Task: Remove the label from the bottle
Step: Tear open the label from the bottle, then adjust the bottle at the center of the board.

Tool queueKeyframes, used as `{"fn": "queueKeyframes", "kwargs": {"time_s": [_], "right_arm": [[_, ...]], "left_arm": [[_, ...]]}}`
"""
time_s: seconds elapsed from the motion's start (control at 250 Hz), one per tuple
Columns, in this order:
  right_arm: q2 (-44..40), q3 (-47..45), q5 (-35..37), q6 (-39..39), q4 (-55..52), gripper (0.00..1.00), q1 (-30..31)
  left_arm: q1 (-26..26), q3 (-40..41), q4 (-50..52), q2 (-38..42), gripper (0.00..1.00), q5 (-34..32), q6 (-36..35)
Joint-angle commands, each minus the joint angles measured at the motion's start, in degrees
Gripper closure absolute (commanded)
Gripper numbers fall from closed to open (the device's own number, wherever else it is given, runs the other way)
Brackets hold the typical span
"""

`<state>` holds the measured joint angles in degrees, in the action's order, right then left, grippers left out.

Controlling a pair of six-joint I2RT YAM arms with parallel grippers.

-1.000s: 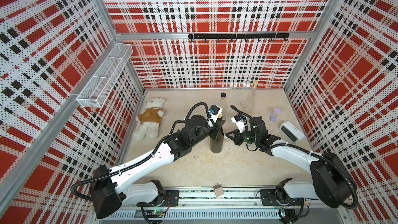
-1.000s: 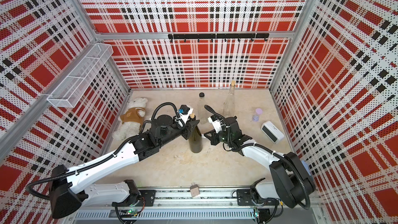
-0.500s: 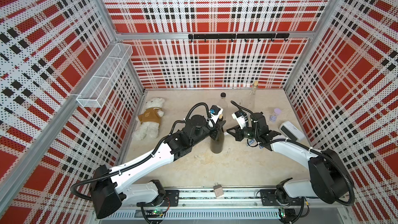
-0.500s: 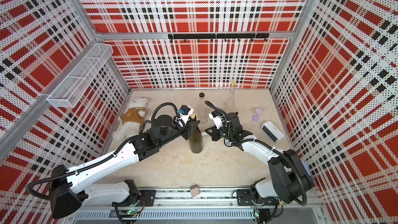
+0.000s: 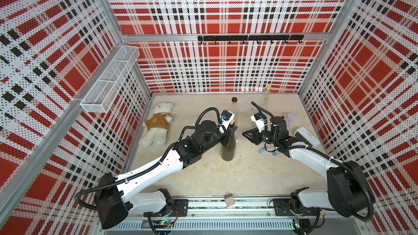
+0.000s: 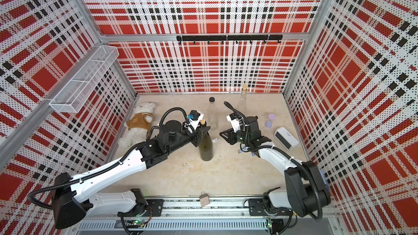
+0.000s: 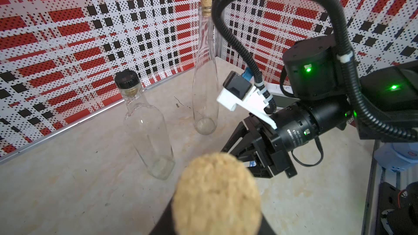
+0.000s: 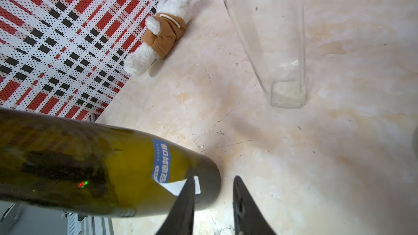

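- Green bottle stands upright near the middle of the bench, with a cork in its mouth.
- Left pincer is clenched on the bottle's neck, just under the cork. In the left wrist view its black fingers show on either side of the cork.
- Label: small and blue, low on the bottle's body, on the side facing the right arm. It remains stuck to the glass over most of its area. One corner is lifted and shows a white underside.
- Right pincer is released: jaws apart, bare bench visible in the gap, nothing between them.
- One fingertip overlaps the lifted corner in the right wrist view. Whether it touches the corner cannot be told.
- In both top views the right pincer sits low, near the bottle and pointed at it, with a gap between it and the glass.
- Clear bottle with black cap and tall corked clear bottle stand upright toward the back wall.
- Teddy bear lies by the left wall, well apart from the green bottle.
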<state>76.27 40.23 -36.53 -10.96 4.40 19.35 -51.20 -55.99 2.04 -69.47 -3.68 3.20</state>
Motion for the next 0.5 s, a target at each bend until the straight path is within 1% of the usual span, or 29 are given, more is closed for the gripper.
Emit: {"fn": "queueKeyframes", "kwargs": {"time_s": [0.0,0.06,0.492], "right_arm": [[-2.90,-1.52,-2.28,0.02,2.28,0.63,-0.97],[-3.90,-2.36,-3.09,-0.52,2.48,0.60,-1.67],[-9.97,-7.80,-11.08,-6.52,7.88,0.46,-6.94]], "left_arm": [[-0.30,-1.23,2.18,-1.02,0.98,1.75,2.07],[-0.31,-1.34,2.17,-1.02,0.98,1.84,2.07],[0.48,-1.76,2.18,-1.74,0.98,3.59,1.42]]}}
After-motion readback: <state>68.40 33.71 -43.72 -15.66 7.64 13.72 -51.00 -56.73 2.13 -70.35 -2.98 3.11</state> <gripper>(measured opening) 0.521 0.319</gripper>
